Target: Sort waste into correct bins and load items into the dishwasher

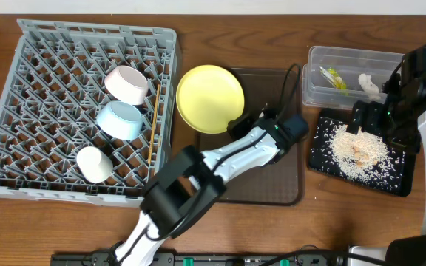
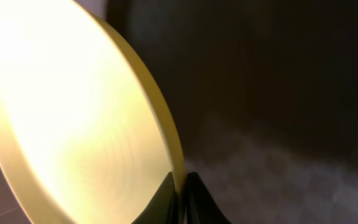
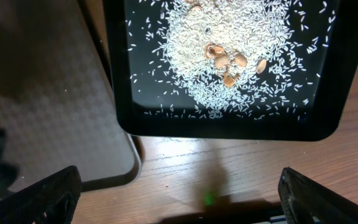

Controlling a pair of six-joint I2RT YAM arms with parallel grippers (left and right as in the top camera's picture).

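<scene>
Left wrist: left gripper (image 2: 182, 186) is clamped on the rim of the yellow plate (image 2: 73, 112). Overhead shows the grip at the plate's 4 o'clock edge, with the plate over the 11 o'clock corner of the brown tray (image 1: 272, 185), at 3 o'clock from the dish rack (image 1: 21, 166). Right gripper (image 3: 179, 199) is spread wide and holding nothing, above the rim of the black tray (image 3: 229, 127), with rice (image 3: 229, 37) piled inside.

The left claw (image 1: 237, 124) grips the yellow plate (image 1: 208, 97) by its rim over the brown tray (image 1: 276, 185).
</scene>
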